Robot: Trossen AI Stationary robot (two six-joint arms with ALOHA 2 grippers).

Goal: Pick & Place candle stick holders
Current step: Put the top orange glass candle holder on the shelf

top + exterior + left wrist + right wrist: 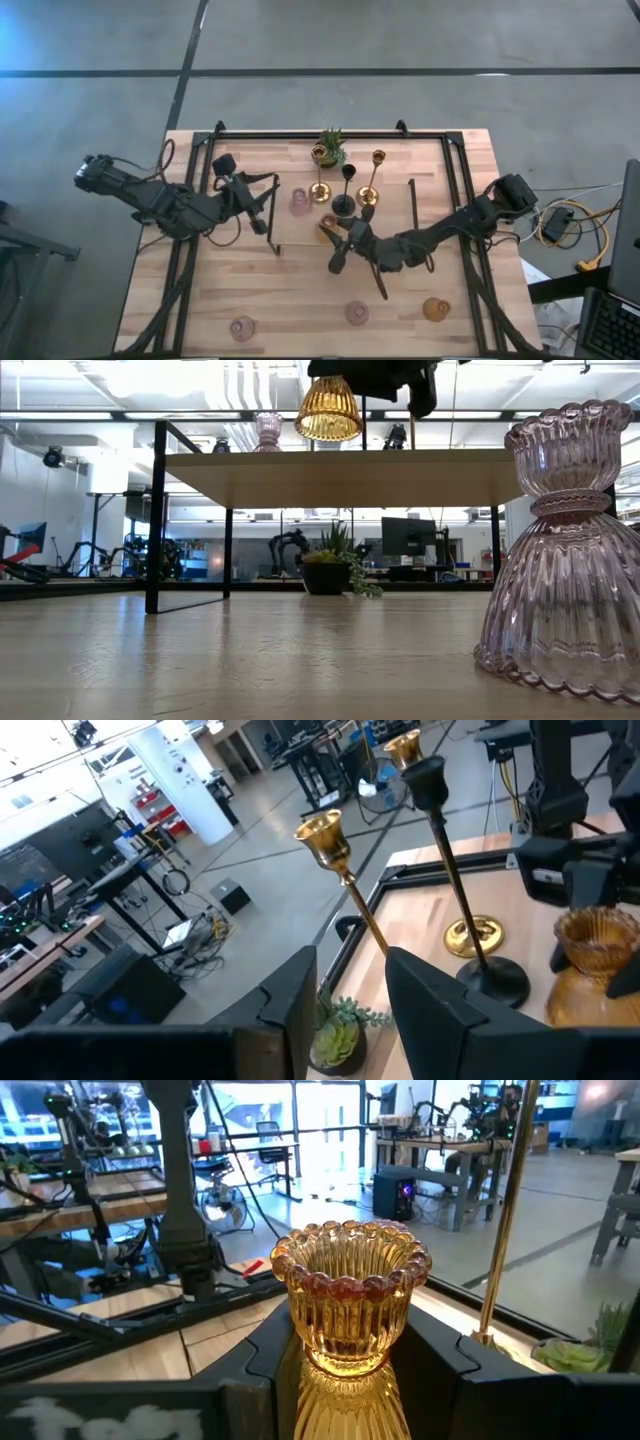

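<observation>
**Right claw clamped on an amber holder at the shelf**

We start at the right claw [345, 1370], at the centre of the high view: its two fingers press against the sides of an amber glass holder [350, 1305], which stands upright between them. In the low view this holder [328, 408] sits just at the top of a wooden shelf [340, 475] on black legs, but whether it touches the board we cannot tell; the claw above it is cut off by the frame's upper edge.

The left claw [350, 1010], left of centre in the high view, is parted and holds nothing. In the left wrist view its fingers hide the foot of one gold holder [335, 855].

On the shelf we see a pink glass holder [299, 201], two tall gold ones [320, 175] [372, 180] and a tall black holder [345, 190]; a potted plant [333, 146] stands on the table behind the shelf.

Along the lower edge of the table [290, 300] stand two pink holders [241, 327] [357, 312] and another amber one [435, 309]. One pink holder fills the right of the low view, cut off at the right edge.
</observation>
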